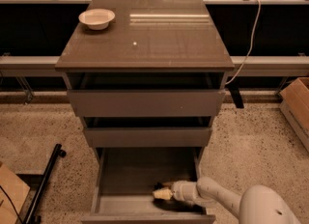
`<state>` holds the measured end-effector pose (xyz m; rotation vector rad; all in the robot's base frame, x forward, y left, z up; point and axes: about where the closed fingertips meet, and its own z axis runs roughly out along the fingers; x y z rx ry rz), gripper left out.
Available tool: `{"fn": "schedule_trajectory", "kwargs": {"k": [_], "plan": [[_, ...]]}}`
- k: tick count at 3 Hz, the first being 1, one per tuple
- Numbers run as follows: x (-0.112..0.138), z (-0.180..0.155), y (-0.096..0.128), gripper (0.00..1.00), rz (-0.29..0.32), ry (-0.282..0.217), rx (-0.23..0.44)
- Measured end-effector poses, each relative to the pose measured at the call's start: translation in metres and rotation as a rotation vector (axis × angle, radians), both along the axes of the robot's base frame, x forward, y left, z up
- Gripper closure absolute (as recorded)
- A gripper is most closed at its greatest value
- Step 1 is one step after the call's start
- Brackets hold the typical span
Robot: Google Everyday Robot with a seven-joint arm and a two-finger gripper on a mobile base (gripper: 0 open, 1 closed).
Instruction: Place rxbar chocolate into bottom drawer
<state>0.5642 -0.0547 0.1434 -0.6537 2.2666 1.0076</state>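
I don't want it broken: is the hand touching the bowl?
Apart. The camera view shows the bowl on the cabinet top, the hand below in the bottom drawer.
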Motion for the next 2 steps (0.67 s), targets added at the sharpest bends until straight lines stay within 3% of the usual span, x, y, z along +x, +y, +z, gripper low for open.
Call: {"fn": "schedule_trajectory", "kwargs": {"k": [1, 2], "plan": [[0.0077, -0.0166, -0.0084, 0.5, -0.043, 0.009, 0.016], [0.0057, -0.0162, -0.005, 0.27, -0.036, 0.011, 0.018]]}}
